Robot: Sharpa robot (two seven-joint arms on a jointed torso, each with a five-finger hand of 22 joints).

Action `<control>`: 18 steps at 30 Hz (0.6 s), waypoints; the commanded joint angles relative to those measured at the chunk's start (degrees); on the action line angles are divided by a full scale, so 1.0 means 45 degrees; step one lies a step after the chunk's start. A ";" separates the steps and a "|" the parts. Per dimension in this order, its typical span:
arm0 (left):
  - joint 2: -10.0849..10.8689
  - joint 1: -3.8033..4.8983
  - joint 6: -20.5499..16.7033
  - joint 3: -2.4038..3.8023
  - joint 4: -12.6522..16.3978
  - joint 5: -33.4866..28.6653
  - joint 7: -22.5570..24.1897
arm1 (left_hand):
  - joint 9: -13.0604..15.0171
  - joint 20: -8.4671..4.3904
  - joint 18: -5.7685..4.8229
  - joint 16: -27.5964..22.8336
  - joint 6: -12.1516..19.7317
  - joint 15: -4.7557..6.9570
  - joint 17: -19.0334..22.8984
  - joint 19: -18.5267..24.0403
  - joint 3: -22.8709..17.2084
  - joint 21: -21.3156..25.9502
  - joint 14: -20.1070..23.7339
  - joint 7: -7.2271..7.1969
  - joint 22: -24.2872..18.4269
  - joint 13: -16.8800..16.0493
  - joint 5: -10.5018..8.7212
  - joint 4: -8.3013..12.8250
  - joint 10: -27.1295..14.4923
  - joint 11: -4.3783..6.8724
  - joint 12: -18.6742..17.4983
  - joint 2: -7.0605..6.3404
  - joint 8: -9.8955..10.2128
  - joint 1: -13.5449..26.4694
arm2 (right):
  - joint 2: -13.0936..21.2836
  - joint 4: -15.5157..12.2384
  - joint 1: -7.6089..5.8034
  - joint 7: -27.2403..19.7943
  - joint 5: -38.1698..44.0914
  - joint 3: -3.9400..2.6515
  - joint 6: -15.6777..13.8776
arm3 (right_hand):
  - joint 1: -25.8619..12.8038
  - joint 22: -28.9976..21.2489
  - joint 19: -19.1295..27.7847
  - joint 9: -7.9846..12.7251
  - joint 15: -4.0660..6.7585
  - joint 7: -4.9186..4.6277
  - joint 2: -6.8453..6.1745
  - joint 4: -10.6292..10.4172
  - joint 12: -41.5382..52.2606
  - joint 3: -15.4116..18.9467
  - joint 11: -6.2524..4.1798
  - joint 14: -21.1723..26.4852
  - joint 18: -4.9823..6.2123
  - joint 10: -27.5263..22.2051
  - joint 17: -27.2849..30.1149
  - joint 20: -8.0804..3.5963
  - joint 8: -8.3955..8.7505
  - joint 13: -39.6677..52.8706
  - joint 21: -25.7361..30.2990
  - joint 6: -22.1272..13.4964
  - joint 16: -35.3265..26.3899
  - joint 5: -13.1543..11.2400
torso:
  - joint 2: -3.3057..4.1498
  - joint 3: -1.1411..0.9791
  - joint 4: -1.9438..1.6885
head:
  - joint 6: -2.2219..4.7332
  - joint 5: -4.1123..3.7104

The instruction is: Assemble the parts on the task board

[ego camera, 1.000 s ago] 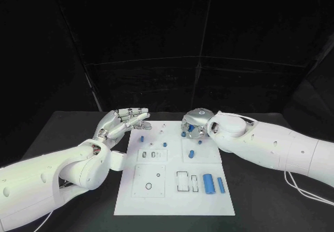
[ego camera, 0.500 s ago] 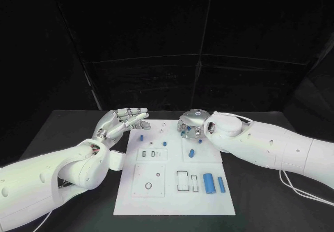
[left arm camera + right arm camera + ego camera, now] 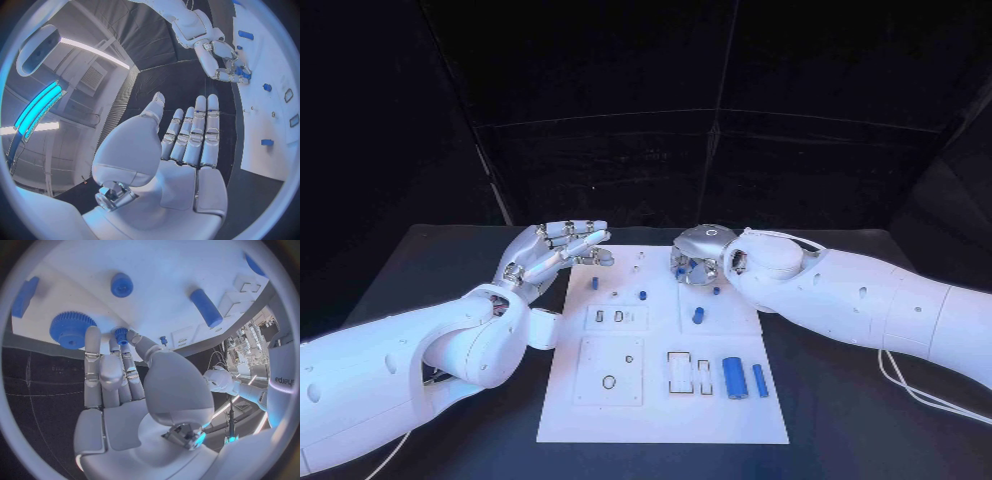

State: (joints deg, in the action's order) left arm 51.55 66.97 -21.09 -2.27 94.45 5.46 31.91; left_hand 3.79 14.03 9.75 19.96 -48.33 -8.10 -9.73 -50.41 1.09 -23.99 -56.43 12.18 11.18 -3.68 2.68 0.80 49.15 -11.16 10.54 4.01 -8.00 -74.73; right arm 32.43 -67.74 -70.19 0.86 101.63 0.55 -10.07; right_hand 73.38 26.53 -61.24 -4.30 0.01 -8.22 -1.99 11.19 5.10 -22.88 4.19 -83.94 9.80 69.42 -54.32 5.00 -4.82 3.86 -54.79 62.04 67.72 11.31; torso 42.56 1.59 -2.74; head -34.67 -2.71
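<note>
Left hand hovering beside far left corner of task board, fingers straight and apart, palm bare, holding nothing. Right hand hanging over far right part of board, fingers curled downward; fingertips meeting on small blue part, pinching it just beside large blue gear. Two blue cylinders lying side by side at board's near right. Short blue peg lying mid-board. Black table underneath.
</note>
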 commanded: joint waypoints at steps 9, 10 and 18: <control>-0.0009 0.0030 0.0173 0.0006 -0.0010 0.0126 -0.0027 | -0.0016 -0.0002 0.0145 0.0055 -0.0010 0.0014 -0.0021 -0.0120 0.0010 -0.0055 -0.0041 0.0439 0.0015 0.0016 0.0043 0.0086 0.0035 -0.0038 -0.0094 -0.0004 0.0063 0.0013 | -0.0009 0.0118 -0.0008 0.0170 0.0164 0.0009 0.0220 | 0.0191 0.0092 -0.0004 0.0006 0.0090 -0.0050 -0.0012 0.0042 -0.0038 -0.0264 0.0043 -0.0386 0.0172 0.0139 -0.0062 -0.0038 0.0012 0.0009 -0.0185 0.0110 0.0133 -0.0124 | 0.0038 0.0010 0.0016 | 0.0006 0.0024; -0.0009 0.0030 0.0173 0.0006 -0.0010 0.0126 -0.0028 | -0.0016 -0.0002 0.0145 0.0055 -0.0010 0.0014 -0.0021 -0.0120 0.0010 -0.0055 -0.0041 0.0439 0.0015 0.0016 0.0043 0.0086 0.0035 -0.0038 -0.0094 -0.0004 0.0063 0.0013 | -0.0005 0.0093 -0.0008 0.0157 0.0166 0.0009 0.0170 | 0.0216 0.0114 0.0014 0.0005 0.0092 -0.0051 -0.0015 0.0051 -0.0043 -0.0320 0.0045 -0.0374 0.0171 0.0167 -0.0077 -0.0038 0.0013 0.0012 -0.0221 0.0131 0.0159 -0.0128 | 0.0040 0.0012 0.0014 | 0.0002 0.0029; -0.0022 0.0038 0.0244 0.0006 -0.0022 0.0126 -0.0029 | -0.0019 -0.0005 0.0141 0.0063 0.0013 0.0011 -0.0028 -0.0132 -0.0012 -0.0073 -0.0033 0.0447 0.0021 0.0020 0.0043 0.0095 -0.0002 -0.0048 -0.0125 0.0034 0.0090 0.0005 | 0.0013 -0.0162 -0.0007 -0.0125 0.0174 0.0006 -0.1272 | 0.0531 0.0290 0.0087 -0.0012 0.0148 -0.0094 0.0027 0.0192 -0.0033 -0.0720 0.0028 -0.0337 0.0174 0.0390 -0.0330 -0.0040 -0.0005 0.0051 -0.0524 0.0298 0.0423 -0.0079 | 0.0039 0.0046 -0.0032 | 0.0089 0.0009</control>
State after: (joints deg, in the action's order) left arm 51.55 67.05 -20.99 -2.27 94.33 5.48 31.58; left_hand 3.80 13.83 9.75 19.95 -48.33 -8.10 -9.77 -50.62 1.10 -23.98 -56.43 12.18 11.23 -3.68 2.68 0.80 49.15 -11.16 10.21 4.01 -7.79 -74.73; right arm 32.52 -68.29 -70.11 1.05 101.95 0.61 -11.63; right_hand 75.05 27.75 -61.24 -4.29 0.43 -8.68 -2.15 12.03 4.76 -25.74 4.80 -83.94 9.80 70.45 -55.78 5.00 -4.82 3.93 -56.96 62.92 69.37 10.64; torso 42.74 1.69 -2.69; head -34.35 -2.59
